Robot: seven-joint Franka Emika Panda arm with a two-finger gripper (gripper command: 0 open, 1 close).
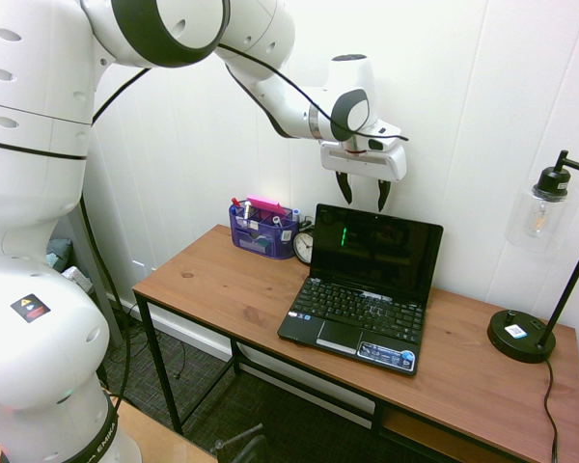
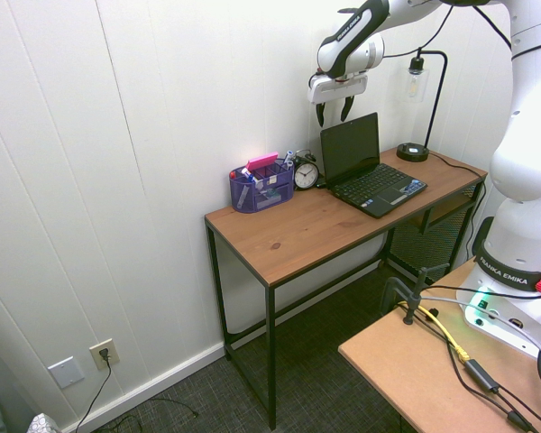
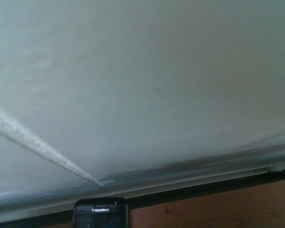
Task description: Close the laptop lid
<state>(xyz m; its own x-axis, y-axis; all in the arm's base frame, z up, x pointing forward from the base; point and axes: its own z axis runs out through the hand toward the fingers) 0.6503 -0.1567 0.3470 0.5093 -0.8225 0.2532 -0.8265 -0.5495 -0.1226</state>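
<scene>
Pincer (image 1: 363, 193) spread, empty, above upright laptop lid (image 1: 377, 251); clock (image 1: 304, 245), purple organizer (image 1: 261, 230) beside laptop; lamp (image 1: 521, 335) opposite side.

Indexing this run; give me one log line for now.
hand: open, empty, above lid | laptop lid: upright, open | purple organizer: left of laptop

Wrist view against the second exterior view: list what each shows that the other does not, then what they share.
Only the wrist view: a dark phone-like thing marked "BlackBerry".

Only the second exterior view: the open laptop, purple organizer, clock and lamp.

Both: the pale wall and brown wooden desktop.
</scene>
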